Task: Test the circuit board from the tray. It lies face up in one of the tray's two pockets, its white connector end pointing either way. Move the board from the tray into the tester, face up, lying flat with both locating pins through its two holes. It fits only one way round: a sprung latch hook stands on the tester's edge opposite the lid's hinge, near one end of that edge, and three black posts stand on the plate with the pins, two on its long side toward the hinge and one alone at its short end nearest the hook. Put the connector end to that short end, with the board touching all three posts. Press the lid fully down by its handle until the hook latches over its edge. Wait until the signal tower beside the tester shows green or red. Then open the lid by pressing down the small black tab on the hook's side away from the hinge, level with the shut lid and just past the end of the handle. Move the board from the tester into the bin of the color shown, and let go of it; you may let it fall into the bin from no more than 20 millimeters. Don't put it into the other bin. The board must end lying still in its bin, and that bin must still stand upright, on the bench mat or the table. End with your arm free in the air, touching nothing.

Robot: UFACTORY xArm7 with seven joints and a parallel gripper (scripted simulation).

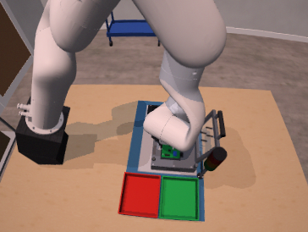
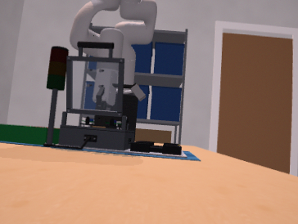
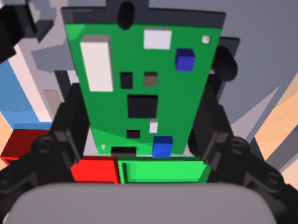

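Note:
The circuit board (image 3: 170,107) (image 1: 170,151) lies face up and looks flat on the grey tester (image 1: 157,164) (image 2: 95,138), its white connector at the upper left in the wrist view. One black post (image 3: 126,15) stands at its upper short end; another black post (image 3: 224,62) stands by its right long side, and a third is partly hidden behind the right finger. My gripper (image 3: 142,99) is down at board level, its fingers close against the board's two long edges, and looks shut on it. The lid (image 2: 122,86) (image 1: 215,123) stands open. The pins' tips show in the board's holes.
The signal tower (image 1: 215,159) (image 2: 56,69) stands beside the tester, unlit. The red bin (image 1: 140,196) and green bin (image 1: 179,197) stand side by side in front of the tester. The black tray (image 2: 155,148) lies at the tester's other end. The open lid rises close beside my wrist.

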